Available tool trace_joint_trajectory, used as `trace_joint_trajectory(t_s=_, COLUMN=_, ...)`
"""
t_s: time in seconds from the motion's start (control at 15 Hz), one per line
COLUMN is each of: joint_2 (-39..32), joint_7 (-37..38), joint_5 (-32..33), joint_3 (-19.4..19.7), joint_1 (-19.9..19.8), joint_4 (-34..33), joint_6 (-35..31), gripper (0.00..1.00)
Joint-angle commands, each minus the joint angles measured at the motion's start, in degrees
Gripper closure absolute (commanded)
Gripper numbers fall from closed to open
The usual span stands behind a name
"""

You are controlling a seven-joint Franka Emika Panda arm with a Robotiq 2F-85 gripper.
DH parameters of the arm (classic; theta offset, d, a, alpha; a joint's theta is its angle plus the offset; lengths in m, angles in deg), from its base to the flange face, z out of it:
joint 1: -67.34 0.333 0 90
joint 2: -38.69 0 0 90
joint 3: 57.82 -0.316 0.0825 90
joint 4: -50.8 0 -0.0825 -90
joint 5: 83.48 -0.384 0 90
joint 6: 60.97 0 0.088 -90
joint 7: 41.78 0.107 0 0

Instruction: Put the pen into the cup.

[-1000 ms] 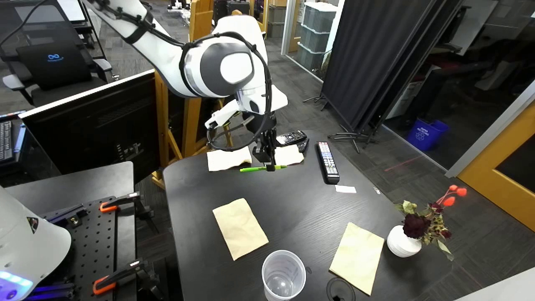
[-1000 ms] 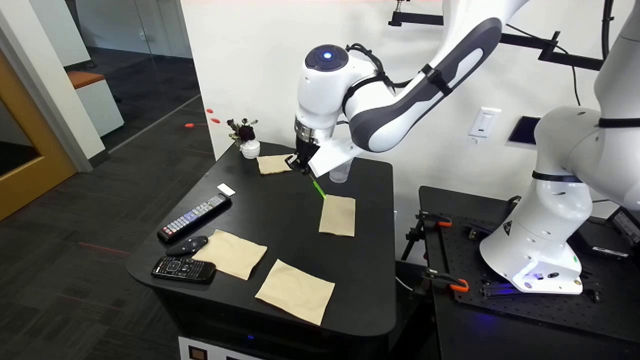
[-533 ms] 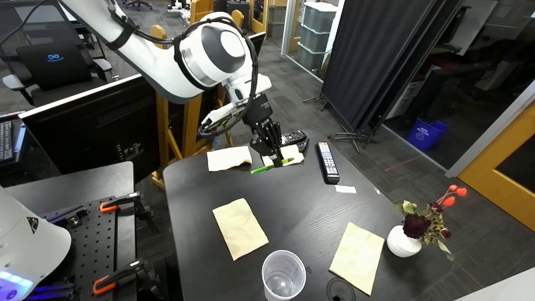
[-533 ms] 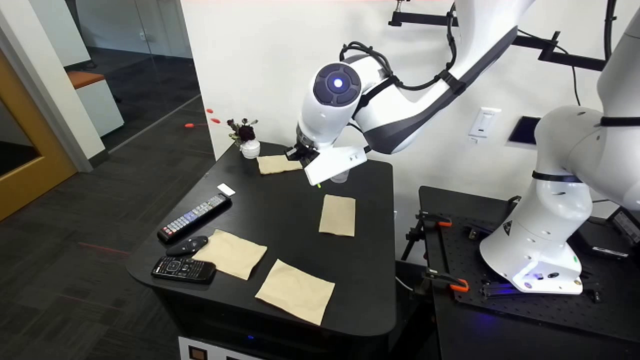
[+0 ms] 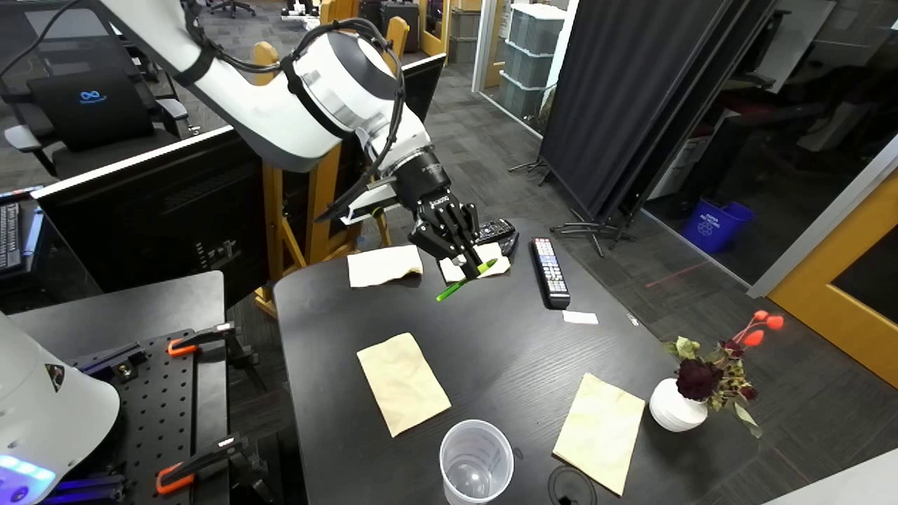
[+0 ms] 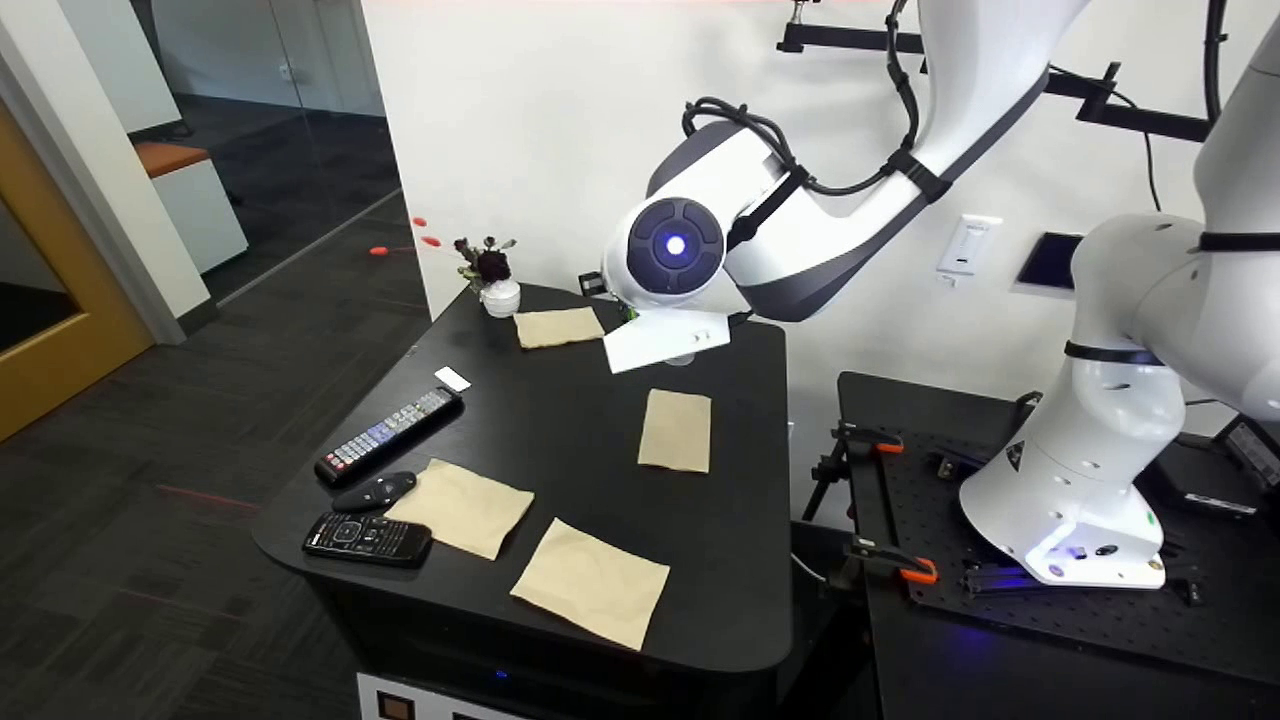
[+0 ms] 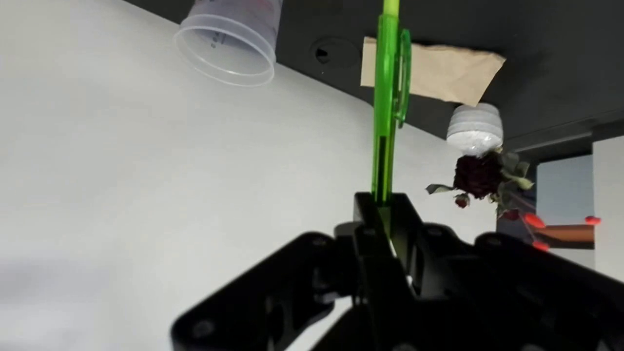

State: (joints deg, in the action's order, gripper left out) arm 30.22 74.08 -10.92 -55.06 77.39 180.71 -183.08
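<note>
over the dark tabletop my black two-fingered gripper is clenched around a slim bright green plastic pen, gripping it partway along the barrel, up in the air. in an exterior view the pen's long axis lies on a slant: one end sits low and to the left, the other higher and to the right, and both poke out past my fingertips. the wrist view stands upside down; there the pen runs nearly straight up from my grip, clip on the right side of the barrel, and its narrower, paler end goes out at the top edge, toward the tabletop. in an exterior view only a speck of green shows just above the flat white bracket on my arm. the small translucent plastic cup stands upright on the same tabletop, round rim up, well apart from the pen. one flat tan paper sheet lies between the pen and the cup in an exterior view; a matching sheet lies between the cup and a round white vase with a dark red bloom. two more tan sheets are at the opposite end, near a short black remote; the long black remote with pale keys lies just beside a small white card. beyond, i see dark grey carpet, a plain white wall, a black hanging curtain and a blue plastic recycling bin.
</note>
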Motion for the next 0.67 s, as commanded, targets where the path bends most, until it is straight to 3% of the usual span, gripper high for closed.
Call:
trace_joint_trajectory(t_s=0.0, joint_2=-0.2, joint_7=7.0, joint_5=3.0, joint_3=-2.5, joint_1=-1.5, joint_4=-0.3, joint_6=7.7, gripper=0.97)
trace_joint_trajectory(t_s=0.27, joint_2=-0.5, joint_7=14.2, joint_5=3.5, joint_3=-3.1, joint_1=-2.6, joint_4=0.1, joint_6=13.9, gripper=0.97)
trace_joint_trajectory(t_s=0.6, joint_2=-0.8, joint_7=23.1, joint_5=2.9, joint_3=-2.5, joint_1=-5.2, joint_4=1.1, joint_6=16.1, gripper=0.97)
